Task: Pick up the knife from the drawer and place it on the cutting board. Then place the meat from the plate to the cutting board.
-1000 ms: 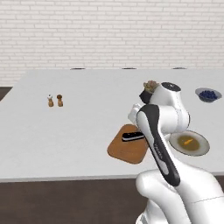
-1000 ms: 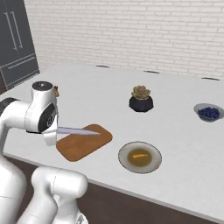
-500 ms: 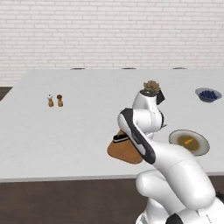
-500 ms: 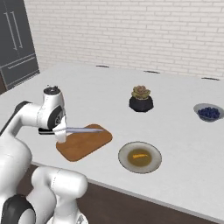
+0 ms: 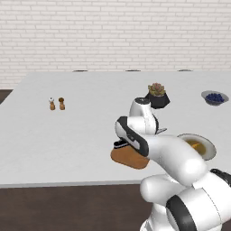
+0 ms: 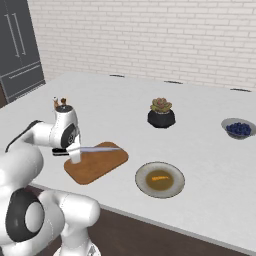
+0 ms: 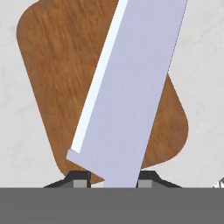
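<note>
In the left base view, the cutting board is being taken as the landmark: one board is lying on the white counter, and most of it is being hidden by the arm, whose wrist is bent low over the board's far end. To the right of the board one plate with an orange piece on it is being shown, farther back one potted succulent and one bowl of blueberries, and well to the left of the board two small shakers. In the right base view, one knife is being carried level above the board, its blade pointing along the board's length, probably so that it can be lowered flat onto the wood; the gripper is being held at the board's left end, with the blade's base by the black handle pinched between the fingers. To the right of the board the plate is being seen with one piece of meat waiting on it. In the hand view, the blade is being shown running away from the camera across the board, apparently not yet laid down; the fingertips are pressed against the knife from both sides, so the grip is judged firm.
</note>
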Robot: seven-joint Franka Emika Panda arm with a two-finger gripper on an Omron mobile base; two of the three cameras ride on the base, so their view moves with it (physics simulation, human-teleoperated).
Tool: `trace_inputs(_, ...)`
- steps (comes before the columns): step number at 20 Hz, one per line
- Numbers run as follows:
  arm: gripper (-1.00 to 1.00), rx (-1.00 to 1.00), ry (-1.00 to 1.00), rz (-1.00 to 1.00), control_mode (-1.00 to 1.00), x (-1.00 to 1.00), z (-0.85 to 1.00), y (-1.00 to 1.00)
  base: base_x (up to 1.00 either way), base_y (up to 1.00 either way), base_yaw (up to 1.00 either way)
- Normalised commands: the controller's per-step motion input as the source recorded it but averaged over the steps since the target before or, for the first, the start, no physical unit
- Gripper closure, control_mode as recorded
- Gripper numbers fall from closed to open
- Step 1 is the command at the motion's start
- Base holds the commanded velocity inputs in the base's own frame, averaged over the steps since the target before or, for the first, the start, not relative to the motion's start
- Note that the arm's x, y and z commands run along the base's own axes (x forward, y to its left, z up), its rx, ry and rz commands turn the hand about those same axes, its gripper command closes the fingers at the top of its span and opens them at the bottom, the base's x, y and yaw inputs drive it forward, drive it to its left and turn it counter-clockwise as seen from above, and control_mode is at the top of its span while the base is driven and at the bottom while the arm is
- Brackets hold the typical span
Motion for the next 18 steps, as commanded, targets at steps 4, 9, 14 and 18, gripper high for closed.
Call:
trace_inputs(4, 1.0, 0.0, 0.13, 0.0, -1.0, 0.62, -0.17, 0.0, 0.0, 0.0, 0.0)
trace_inputs(9, 1.0, 0.0, 0.09, 0.0, -1.0, 0.46, -0.24, 0.0, 0.0, 0.0, 0.0)
trace_inputs(14, 1.0, 0.0, 0.01, 0.0, -1.0, 0.29, -0.46, 0.0, 0.0, 0.0, 0.0)
trace_inputs(18, 1.0, 0.0, 0.0, 0.0, -1.0, 0.19, -0.5, 0.0, 0.0, 0.0, 0.0)
